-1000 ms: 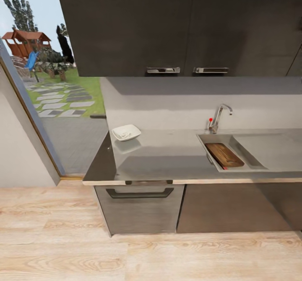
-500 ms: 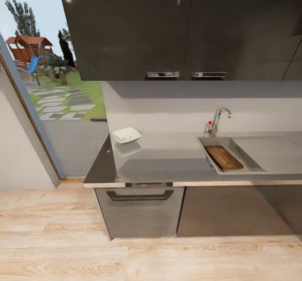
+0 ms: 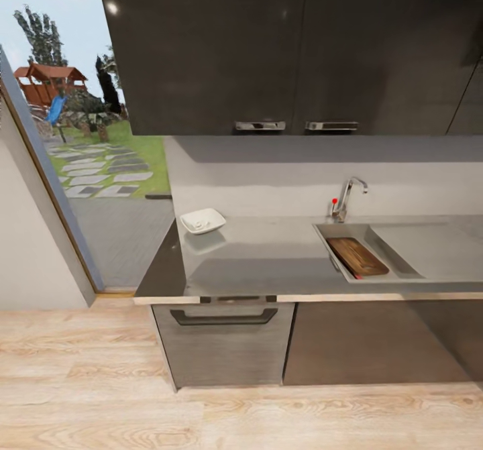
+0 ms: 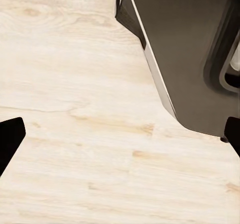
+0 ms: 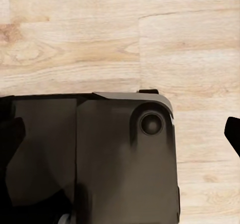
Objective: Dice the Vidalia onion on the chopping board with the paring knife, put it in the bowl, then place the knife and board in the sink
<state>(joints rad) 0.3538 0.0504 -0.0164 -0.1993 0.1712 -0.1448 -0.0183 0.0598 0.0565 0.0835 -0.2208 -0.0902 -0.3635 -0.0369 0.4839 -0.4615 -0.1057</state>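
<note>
The grey countertop (image 3: 261,259) runs across the head view over dark cabinets. The sink (image 3: 337,234) is set into its right part, with the chrome tap (image 3: 346,198) behind it. The brown chopping board (image 3: 357,257) lies slanted inside the sink. A small red speck (image 3: 359,277) at the board's near end may be the paring knife's handle. The white bowl (image 3: 202,220) sits at the counter's back left. The Vidalia onion is out of view. My left gripper (image 4: 120,139) and right gripper (image 5: 122,134) are both open and empty, low over the floor.
Dark wall cabinets (image 3: 282,47) hang above the counter. A drainer (image 3: 429,249) lies right of the basin. A glass door (image 3: 80,168) to the garden stands left. Pale wood floor (image 3: 134,410) lies before the cabinets. My dark base (image 5: 100,164) fills much of the right wrist view.
The whole head view has shifted: the counter sits slightly lower and looks a bit farther away, so the camera moved. Board and bowl have kept their places on the counter.
</note>
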